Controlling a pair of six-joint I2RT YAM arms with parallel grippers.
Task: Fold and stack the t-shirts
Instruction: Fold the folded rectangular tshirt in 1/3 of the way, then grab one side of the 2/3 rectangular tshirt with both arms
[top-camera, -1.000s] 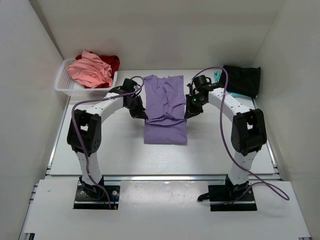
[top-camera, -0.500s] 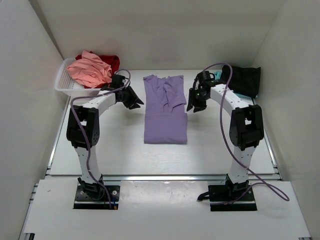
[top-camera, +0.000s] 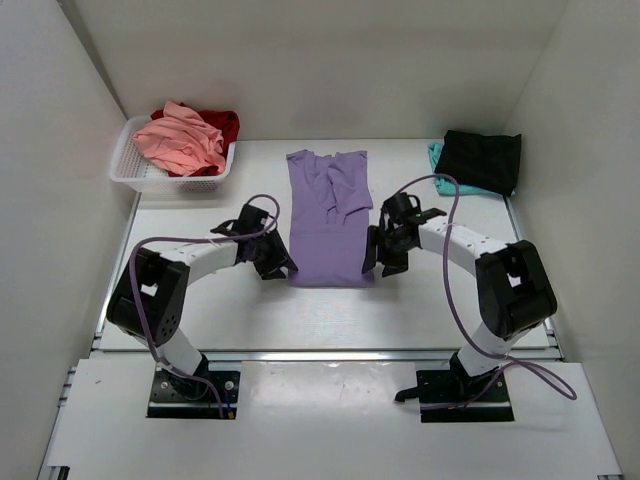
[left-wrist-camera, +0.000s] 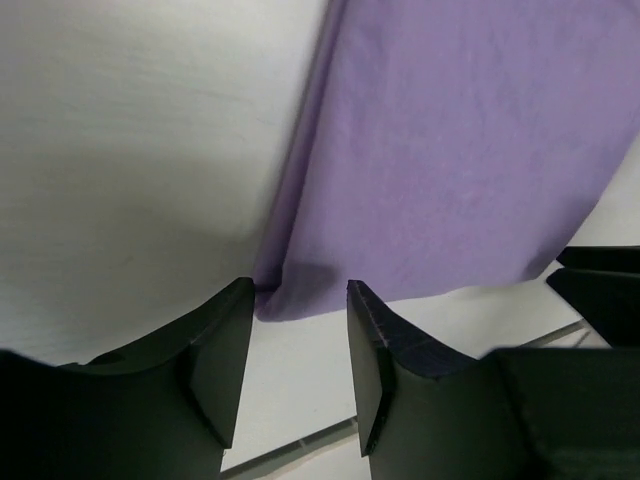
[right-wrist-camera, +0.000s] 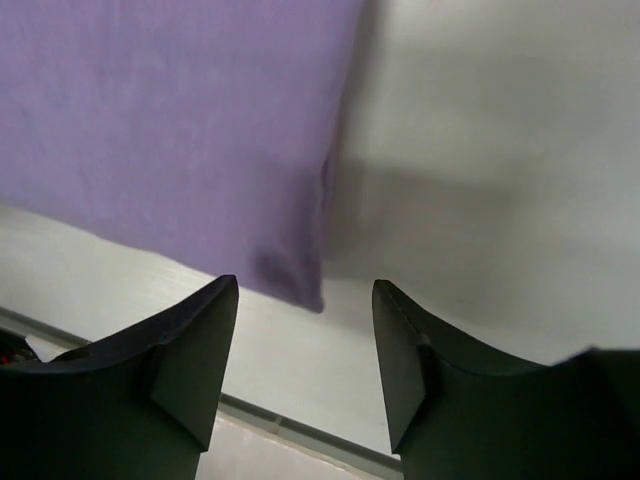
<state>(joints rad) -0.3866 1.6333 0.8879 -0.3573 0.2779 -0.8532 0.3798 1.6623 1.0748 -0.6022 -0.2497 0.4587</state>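
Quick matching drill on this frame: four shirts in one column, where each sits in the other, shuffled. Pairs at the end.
Column 1
1. purple shirt
2. pink shirt
3. black shirt
4. red shirt

Column 2
a. far right, lying on a teal shirt
b. spread flat in the middle
c. crumpled on top in the basket
d. at the basket's back corner, mostly covered

Pairs: 1-b, 2-c, 3-a, 4-d
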